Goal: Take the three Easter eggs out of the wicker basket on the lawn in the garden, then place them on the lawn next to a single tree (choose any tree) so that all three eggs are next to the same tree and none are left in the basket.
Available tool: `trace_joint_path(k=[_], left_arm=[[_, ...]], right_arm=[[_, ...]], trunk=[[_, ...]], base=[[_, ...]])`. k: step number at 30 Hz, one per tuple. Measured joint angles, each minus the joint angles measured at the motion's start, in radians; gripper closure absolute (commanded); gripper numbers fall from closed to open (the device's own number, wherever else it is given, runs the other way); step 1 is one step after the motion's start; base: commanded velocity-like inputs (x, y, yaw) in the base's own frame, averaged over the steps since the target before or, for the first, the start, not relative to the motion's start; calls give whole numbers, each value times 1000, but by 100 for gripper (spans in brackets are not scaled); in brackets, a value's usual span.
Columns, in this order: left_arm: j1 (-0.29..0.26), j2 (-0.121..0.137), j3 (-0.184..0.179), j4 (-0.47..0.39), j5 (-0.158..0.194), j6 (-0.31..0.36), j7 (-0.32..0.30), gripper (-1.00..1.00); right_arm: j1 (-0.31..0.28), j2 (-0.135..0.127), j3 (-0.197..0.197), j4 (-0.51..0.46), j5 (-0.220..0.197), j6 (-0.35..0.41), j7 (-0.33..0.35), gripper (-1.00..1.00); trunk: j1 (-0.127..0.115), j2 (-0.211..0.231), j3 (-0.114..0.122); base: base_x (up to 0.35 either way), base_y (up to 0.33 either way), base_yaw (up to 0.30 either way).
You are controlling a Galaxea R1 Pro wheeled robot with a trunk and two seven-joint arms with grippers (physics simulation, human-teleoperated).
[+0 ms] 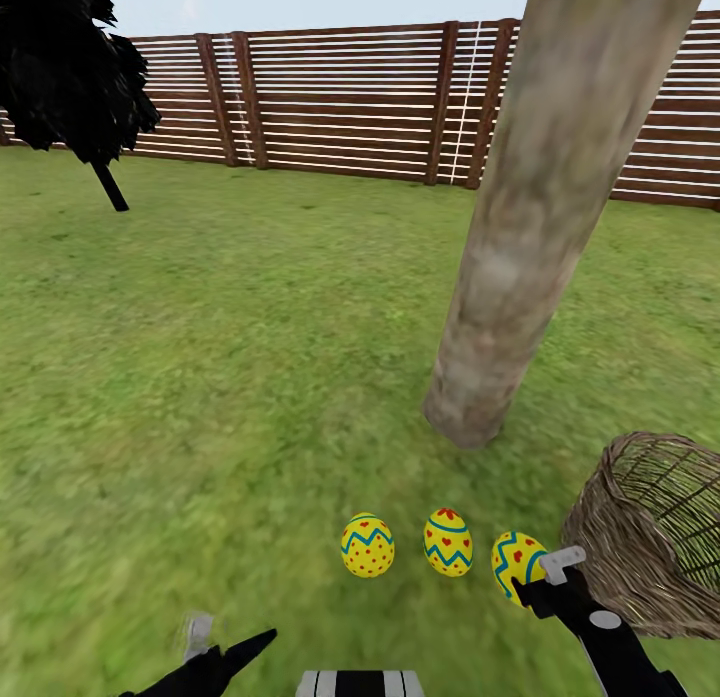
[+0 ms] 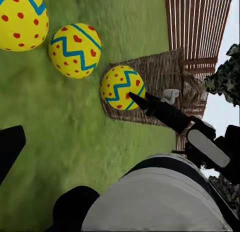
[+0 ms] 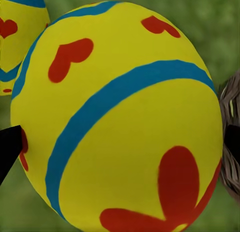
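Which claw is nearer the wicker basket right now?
Right. The right claw is at the third egg just beside the wicker basket; the left claw sits far off, past the other two eggs.

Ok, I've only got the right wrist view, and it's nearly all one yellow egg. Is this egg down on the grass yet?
Observer: In the head view the rightmost egg looks to sit on the lawn, level with the middle egg and the leftmost egg. The right gripper is at it.
Operator: Are all three by the same tree?
Observer: Yes, they form a row just in front of the foot of the tree.
Operator: Anything left in the basket?
Observer: The wicker basket stands upright beside the rightmost egg. No egg shows in the part of its inside that I can see.
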Motion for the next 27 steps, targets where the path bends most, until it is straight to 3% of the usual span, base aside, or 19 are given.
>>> trace_joint_path(k=[3, 5, 15, 24, 27], left_arm=[[0, -11, -103, -69, -5, -1, -151, -100], [0, -13, -134, -113, -6, -1, -186, -100], [1, -4, -141, -128, -1, -1, -204, -100], [4, 0, -136, -128, 2, -1, -206, -100], [4, 1, -136, -128, 3, -1, -206, -100]], right_arm=[[0, 1, -1, 0, 0, 0, -1, 100], [0, 1, -1, 1, 0, 0, -4, 100], [0, 2, 0, 3, 0, 0, -9, 100], [0, 4, 5, 4, 1, 0, -11, 100], [0, 5, 6, 4, 1, 0, -11, 100]], trunk=[[0, 0, 0], [0, 0, 0], [0, 0, 0], [4, -2, -35], [4, -2, -35]], base=[[0, 0, 0], [0, 0, 0], [0, 0, 0], [0, 0, 0], [0, 0, 0]])
